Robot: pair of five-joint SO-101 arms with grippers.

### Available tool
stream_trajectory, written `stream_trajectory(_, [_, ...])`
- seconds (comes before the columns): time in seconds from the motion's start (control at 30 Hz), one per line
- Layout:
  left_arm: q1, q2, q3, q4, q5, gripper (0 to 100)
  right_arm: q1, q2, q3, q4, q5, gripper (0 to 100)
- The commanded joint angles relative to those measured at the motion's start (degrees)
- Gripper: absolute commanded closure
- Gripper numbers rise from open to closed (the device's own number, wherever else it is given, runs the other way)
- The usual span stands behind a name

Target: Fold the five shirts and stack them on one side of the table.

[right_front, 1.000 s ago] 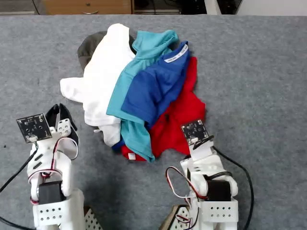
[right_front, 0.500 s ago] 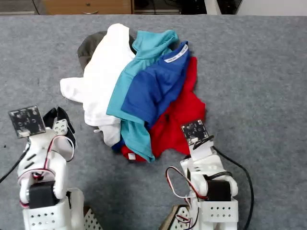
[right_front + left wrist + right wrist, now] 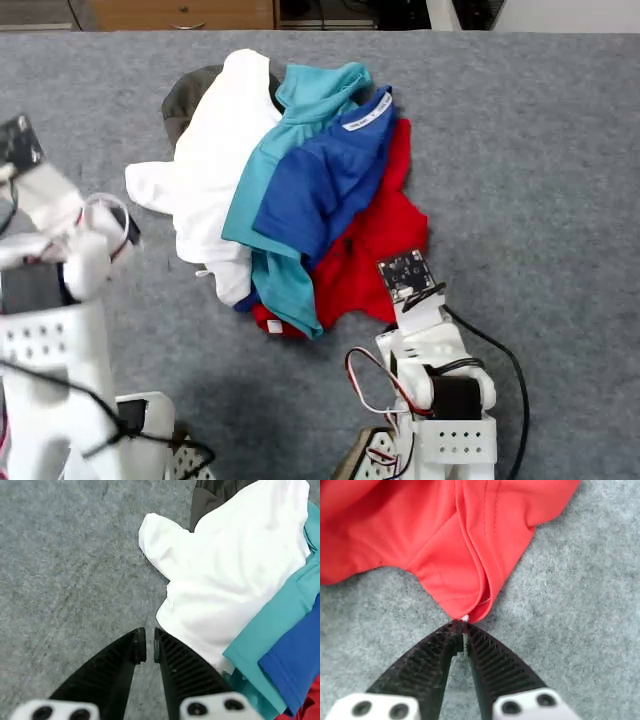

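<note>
At the table's (image 3: 540,150) left edge, the left arm (image 3: 50,290) has lifted and swung outward over the last 1 s, away from the pile. The right arm (image 3: 430,370) has not moved, and neither have the 5 shirts. Judgement: no fold has begun and nothing is stacked; the left arm appears to be repositioning for a first approach.

All 5 shirts lie overlapped in 1 heap at mid-table. The white shirt (image 3: 215,160) is on the left with a sleeve flung out, the teal shirt (image 3: 270,200) partly over it, and the blue shirt (image 3: 320,185) over the teal. The red shirt (image 3: 370,250) lies beneath on the right. The dark shirt (image 3: 185,95) is mostly buried at the far left corner.

The left gripper (image 3: 146,647) hangs over bare felt just beside the white sleeve, jaws nearly together and empty. The right gripper (image 3: 461,630) is pressed together at the red hem corner; whether cloth is pinched cannot be told.

Obstruction: the overlap means any shirt pulled will likely drag its neighbours. A cable (image 3: 500,350) loops beside the right arm.
</note>
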Motion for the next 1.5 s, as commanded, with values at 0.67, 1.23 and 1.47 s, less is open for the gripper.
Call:
stream_trajectory(0.67, [17.67,38.81,-24.70,-5.63,1.32,95,-0.48,-6.37,-0.04,0.18,-0.53,98.6])
stream_trajectory(1.23, [21.27,53.14,-27.69,-12.84,10.02,83,-0.48,-6.37,-0.04,0.18,-0.53,98.6])
stream_trajectory(1.47, [21.36,58.24,-35.96,-9.93,8.62,98,-0.48,-6.37,-0.04,0.18,-0.53,98.6])
